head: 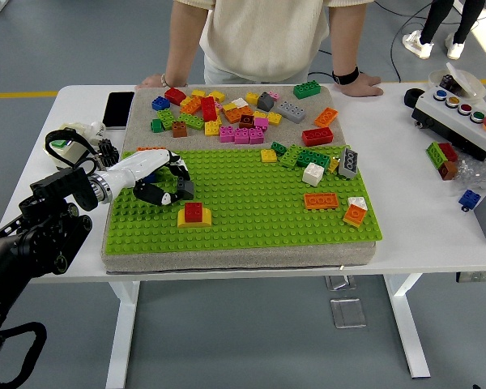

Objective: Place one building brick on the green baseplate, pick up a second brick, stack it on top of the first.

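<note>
1. While reading the left robot hand (158,185), low over the left edge of the green baseplate (251,223), cannot tell whether clenched on something or empty: dark shape at its tip too small to read. Right robot hand out of view.
2. Just beside it, toward the baseplate's near edge, find the red brick (193,211) seated on top of the yellow brick (193,222), both on the baseplate near its near-left corner. Judging by that, stacking probably done or close to done.
3. Main danger: clipping the red brick on a sideways sweep or a dip toward the near edge. Very little room between robot hand and stack, so better to lift straight up before pulling away to the left.
4. Cannot see how firmly pressed down. If only half seated, expect even a light knock to pop the red brick off or tilt the pair.
5. If holding something after all, beware letting go over the studs: likely to bounce and roll into the stack.
6. Farther out, watch the grey pad (227,258) under the baseplate, lying on the table (421,235) with no visible fastening. Could slide under a hard downward or sideways push.
7. Little to fear from the loose bricks (227,113) along the pad's far edge, or from the person's hands (154,81) resting at the table's far edge: well apart from the robot hand.
</note>
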